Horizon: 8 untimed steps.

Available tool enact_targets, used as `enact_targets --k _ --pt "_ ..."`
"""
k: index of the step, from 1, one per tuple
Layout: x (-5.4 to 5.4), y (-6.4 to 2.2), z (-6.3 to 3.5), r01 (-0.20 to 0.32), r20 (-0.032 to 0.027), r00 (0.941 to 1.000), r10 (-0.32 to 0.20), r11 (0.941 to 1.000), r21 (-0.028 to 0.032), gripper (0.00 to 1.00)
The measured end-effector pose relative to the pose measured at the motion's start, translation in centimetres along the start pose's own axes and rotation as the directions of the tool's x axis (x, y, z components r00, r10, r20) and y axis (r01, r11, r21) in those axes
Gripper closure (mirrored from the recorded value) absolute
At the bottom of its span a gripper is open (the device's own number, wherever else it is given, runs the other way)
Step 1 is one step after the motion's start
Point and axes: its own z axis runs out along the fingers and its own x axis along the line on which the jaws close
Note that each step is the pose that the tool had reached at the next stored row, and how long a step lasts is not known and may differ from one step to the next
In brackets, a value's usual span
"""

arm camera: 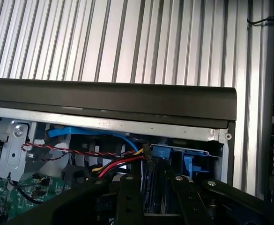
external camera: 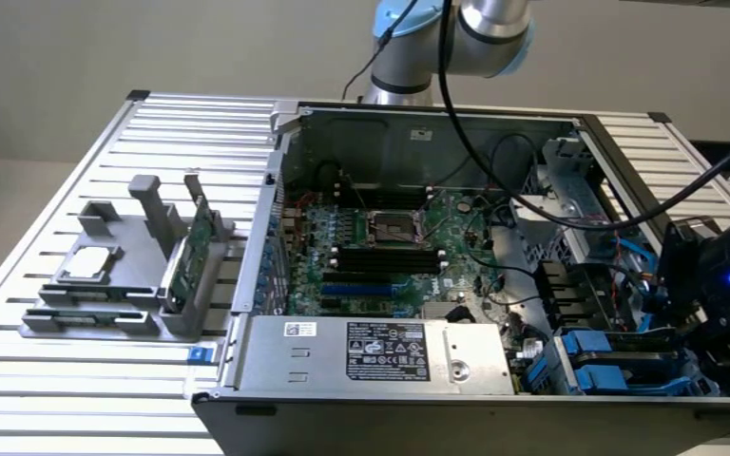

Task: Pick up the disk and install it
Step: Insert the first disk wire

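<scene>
Exterior view gives us a slatted metal table [external camera: 35, 380] by a beige wall [external camera: 86, 47] with an open computer case [external camera: 339, 427], while the wrist view adds red cables [arm camera: 122, 161] beside the gripper [arm camera: 153, 187], whose grip we cannot tell, at the blue-railed disk [external camera: 593, 366] in the case's corner bay.

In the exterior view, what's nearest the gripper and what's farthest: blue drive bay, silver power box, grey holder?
1. blue drive bay, right beside the gripper, exterior view's right.
2. silver power box, front middle.
3. grey holder, exterior view's far left.
</scene>
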Motion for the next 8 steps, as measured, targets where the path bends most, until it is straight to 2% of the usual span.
enact_targets --k 5,8 --pt "-0.04 -0.01 0.04 -0.003 -0.0093 1.0000 0.003 1.0000 0.0005 0.70" --pt "-0.04 -0.02 0.05 -0.004 -0.0121 0.9999 0.004 1.0000 0.0008 0.72"
